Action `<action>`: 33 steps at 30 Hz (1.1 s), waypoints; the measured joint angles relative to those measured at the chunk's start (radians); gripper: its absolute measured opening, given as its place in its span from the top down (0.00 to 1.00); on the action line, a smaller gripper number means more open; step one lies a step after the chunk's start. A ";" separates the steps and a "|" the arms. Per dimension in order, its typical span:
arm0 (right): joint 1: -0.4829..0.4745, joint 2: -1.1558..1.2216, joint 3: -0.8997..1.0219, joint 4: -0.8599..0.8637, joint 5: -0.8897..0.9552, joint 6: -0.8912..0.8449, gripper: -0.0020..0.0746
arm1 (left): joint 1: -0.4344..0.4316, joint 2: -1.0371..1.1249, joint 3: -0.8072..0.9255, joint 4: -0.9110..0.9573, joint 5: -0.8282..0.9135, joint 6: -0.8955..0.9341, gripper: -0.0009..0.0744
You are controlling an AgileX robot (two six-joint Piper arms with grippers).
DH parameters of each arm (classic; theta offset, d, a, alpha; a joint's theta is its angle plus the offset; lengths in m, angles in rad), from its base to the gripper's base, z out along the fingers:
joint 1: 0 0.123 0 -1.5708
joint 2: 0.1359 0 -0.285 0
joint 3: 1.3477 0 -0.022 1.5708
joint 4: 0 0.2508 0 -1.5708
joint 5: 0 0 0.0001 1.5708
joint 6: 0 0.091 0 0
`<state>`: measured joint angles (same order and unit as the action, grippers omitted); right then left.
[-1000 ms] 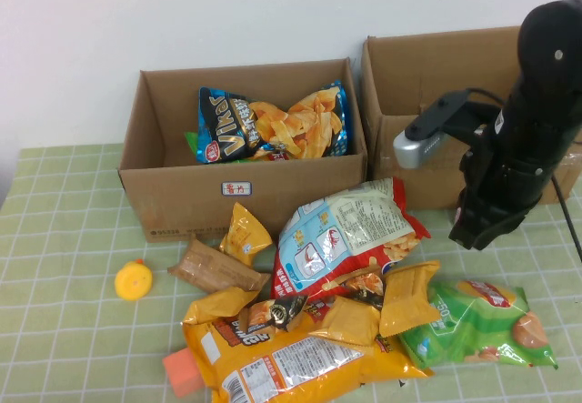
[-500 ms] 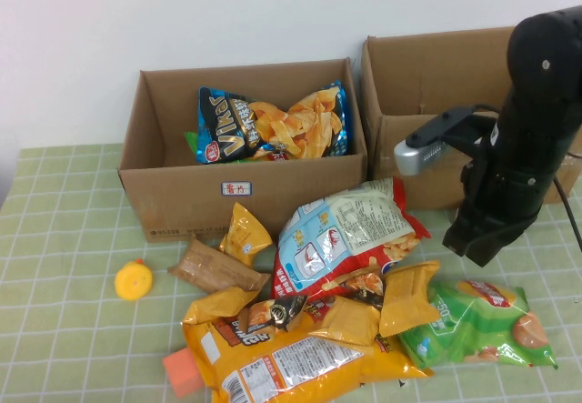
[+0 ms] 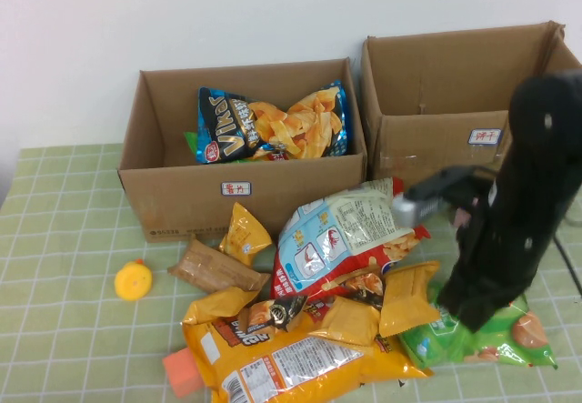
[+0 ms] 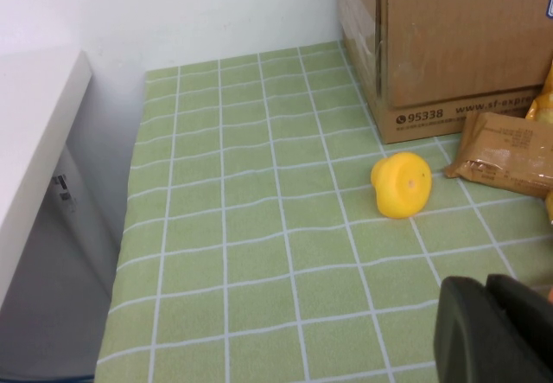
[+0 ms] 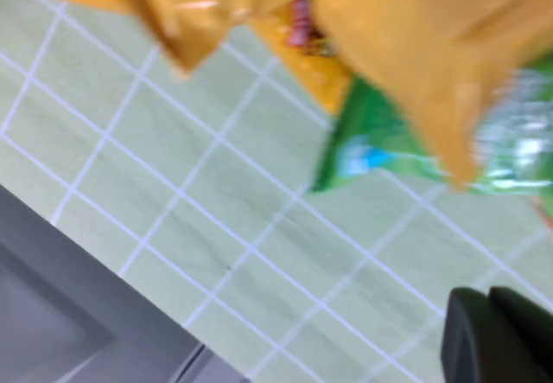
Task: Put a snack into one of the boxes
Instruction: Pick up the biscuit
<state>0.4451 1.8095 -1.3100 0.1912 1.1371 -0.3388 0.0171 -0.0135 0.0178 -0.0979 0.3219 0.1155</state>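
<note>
The right gripper (image 3: 468, 317) has dropped from beside the right box (image 3: 436, 139) to above the green snack bag (image 3: 491, 335) lying on the table, not grasping it, fingers unreadable, while the left gripper (image 4: 492, 331) hovers parked near the yellow duck (image 4: 402, 184), looking closed.

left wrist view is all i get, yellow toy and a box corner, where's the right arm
Observer: The right gripper is low over the green snack bag, in front of the right box.
Operator: anything in that box
Observer: No snack shows inside from the high view.
Operator: and the left box
Observer: The left box holds a blue chip bag.
Operator: left gripper
Observer: The left gripper shows only in your view.
</note>
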 joint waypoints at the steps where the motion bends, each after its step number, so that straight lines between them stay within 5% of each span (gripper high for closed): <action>1: 0.010 -0.014 0.028 0.003 -0.029 0.000 0.97 | 0.000 0.000 0.000 0.000 0.000 0.000 0.99; 7: 0.048 -0.077 0.132 0.014 -0.199 0.021 0.97 | 0.000 0.000 0.000 0.000 0.000 0.000 0.99; 10: 0.048 -0.082 0.133 0.016 -0.262 0.092 0.89 | 0.000 0.000 0.000 0.000 0.000 0.000 0.99; 18: 0.048 -0.082 0.133 0.020 -0.354 0.253 0.32 | 0.000 0.000 0.000 0.000 0.000 0.000 0.99; 20: 0.048 -0.082 0.133 0.020 -0.375 0.294 0.24 | 0.000 0.000 0.000 0.000 0.000 0.000 0.99; 33: 0.048 0.039 0.133 0.052 -0.478 0.409 0.26 | 0.000 0.000 0.000 0.000 0.000 0.002 0.99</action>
<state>0.4929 1.8483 -1.1771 0.2434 0.6591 0.0700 0.0171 -0.0135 0.0178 -0.0979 0.3219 0.1175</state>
